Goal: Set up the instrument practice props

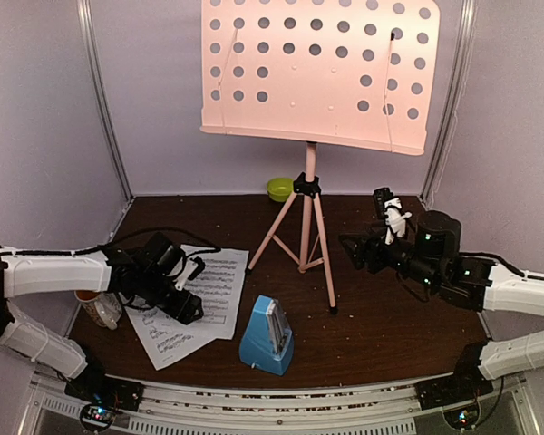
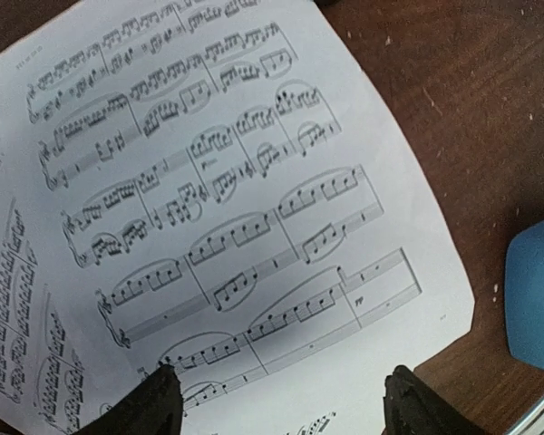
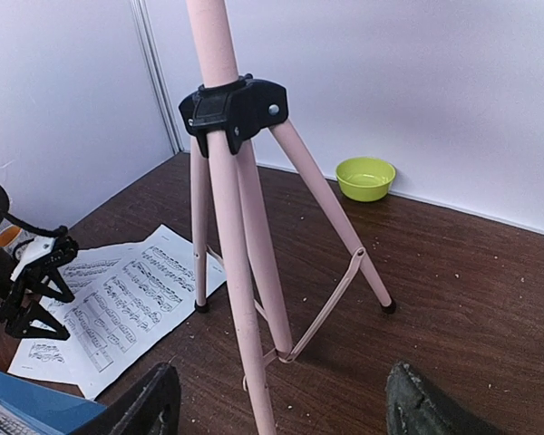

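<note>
The pink tripod music stand (image 1: 306, 213) stands at the table's middle back, its perforated desk (image 1: 317, 63) bare. Two sheet-music pages (image 1: 204, 299) lie overlapping on the table at the left. The blue pyramid metronome (image 1: 267, 337) stands near the front middle. My left gripper (image 1: 189, 306) is open and empty just above the top page (image 2: 227, 199), fingers (image 2: 150, 408) spread over its lower edge. My right gripper (image 1: 355, 249) is open and empty, right of the stand, facing its legs (image 3: 245, 272).
A lime-green bowl (image 1: 280, 188) sits by the back wall behind the stand; it also shows in the right wrist view (image 3: 365, 178). A white mug (image 1: 98, 306) lies at the left under my left arm. White walls close the back and sides.
</note>
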Available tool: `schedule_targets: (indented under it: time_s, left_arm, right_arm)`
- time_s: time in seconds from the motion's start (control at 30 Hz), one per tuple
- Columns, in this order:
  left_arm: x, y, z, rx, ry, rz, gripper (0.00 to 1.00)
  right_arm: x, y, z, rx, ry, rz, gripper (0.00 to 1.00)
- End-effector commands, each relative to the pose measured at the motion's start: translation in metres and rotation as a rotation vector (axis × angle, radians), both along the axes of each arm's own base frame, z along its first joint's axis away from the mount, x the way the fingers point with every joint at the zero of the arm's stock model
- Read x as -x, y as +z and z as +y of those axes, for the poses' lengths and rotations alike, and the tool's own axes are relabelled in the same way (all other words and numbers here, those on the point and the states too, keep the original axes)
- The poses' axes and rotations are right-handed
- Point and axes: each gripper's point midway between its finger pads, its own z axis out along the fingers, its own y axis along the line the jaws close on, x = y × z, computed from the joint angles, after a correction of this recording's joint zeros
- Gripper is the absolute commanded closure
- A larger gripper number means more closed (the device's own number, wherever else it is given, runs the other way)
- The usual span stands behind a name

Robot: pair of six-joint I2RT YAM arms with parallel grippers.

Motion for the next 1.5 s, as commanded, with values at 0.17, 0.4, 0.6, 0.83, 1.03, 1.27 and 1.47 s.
schedule_targets:
  time_s: [0.17,0.4,0.6,0.83,1.03,1.27,1.47]
  left_arm:
    - [-0.015,0.023,-0.012,-0.088,0.07,-0.084,0.13]
    - [-0.01,0.024,-0.009,0.247,0.287,0.039,0.1]
    - [-0.027,0.021,0.041,0.351,0.476,0.13,0.1]
    - [-0.051,0.007,0.063,0.342,0.528,0.207,0.1]
    - [-0.079,0.003,0.075,0.403,0.556,0.203,0.1]
    - [-0.092,-0.015,0.079,0.456,0.493,0.266,0.13]
    - [-0.095,-0.023,0.064,0.527,0.448,0.299,0.17]
  right_arm:
    - [0.004,0.002,-0.009,-0.022,-0.032,0.029,0.2]
    - [0.017,-0.003,0.006,-0.064,0.054,0.094,0.2]
    - [0.027,-0.005,0.035,-0.037,0.169,0.156,0.23]
    - [0.038,-0.014,0.065,-0.006,0.256,0.2,0.26]
    - [0.034,-0.02,0.062,-0.003,0.214,0.213,0.26]
    - [0.032,-0.03,0.054,0.025,0.173,0.224,0.26]
    - [0.03,-0.031,0.053,0.031,0.163,0.225,0.26]
